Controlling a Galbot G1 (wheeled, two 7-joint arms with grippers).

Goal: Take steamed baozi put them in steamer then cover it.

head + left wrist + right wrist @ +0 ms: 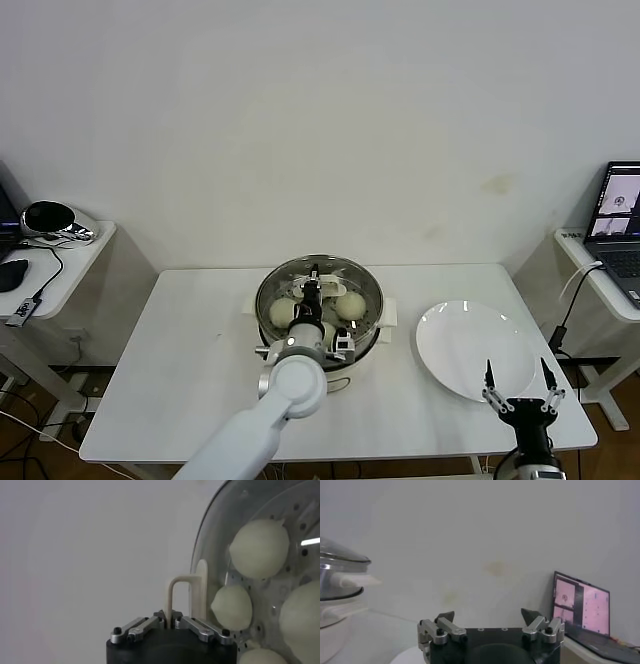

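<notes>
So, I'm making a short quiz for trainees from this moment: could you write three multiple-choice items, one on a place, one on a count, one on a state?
1. Where does the white plate lie?
A. To the right of the steamer
B. To its left
C. Under the steamer

2. How many steamed baozi show through the glass in the left wrist view?
A. One
B. Two
C. Four

3. How is the left gripper?
A. Open above the plate
B. Shut on the handle of the cover
C. Holding a bun

Key:
1 A, the head view shows the plate between the steamer and the right gripper.
2 C, four pale domes lie on the perforated floor.
3 B, its fingers meet around the cream handle, while the right gripper's are spread wide.
</notes>
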